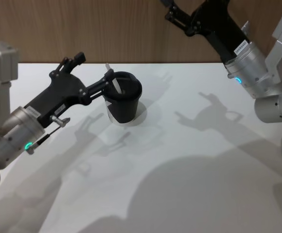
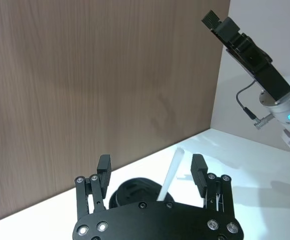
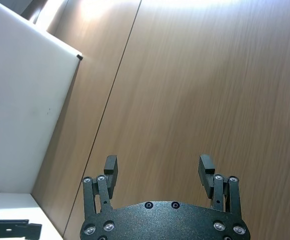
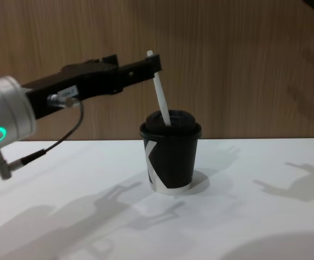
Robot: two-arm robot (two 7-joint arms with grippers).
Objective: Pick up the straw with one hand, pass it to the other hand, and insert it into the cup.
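The black cup [image 1: 124, 104] stands upright on the white table [image 1: 204, 170], with a white mark on its side [image 4: 152, 157]. The thin white straw [image 4: 161, 97] sticks up through its dome lid, leaning slightly. My left gripper [image 1: 110, 82] is level with the straw's upper end and open, one finger on either side of it. In the left wrist view the straw [image 2: 171, 175] rises between the spread fingers [image 2: 199, 170] without touching them, above the lid [image 2: 130, 192]. My right gripper [image 1: 172, 9] is raised high at the back right, open with nothing held [image 3: 157, 167].
A wood-panelled wall [image 1: 107, 29] runs along the table's far edge, close behind the cup. The right arm's silver wrist [image 1: 250, 68] hangs over the table's back right corner.
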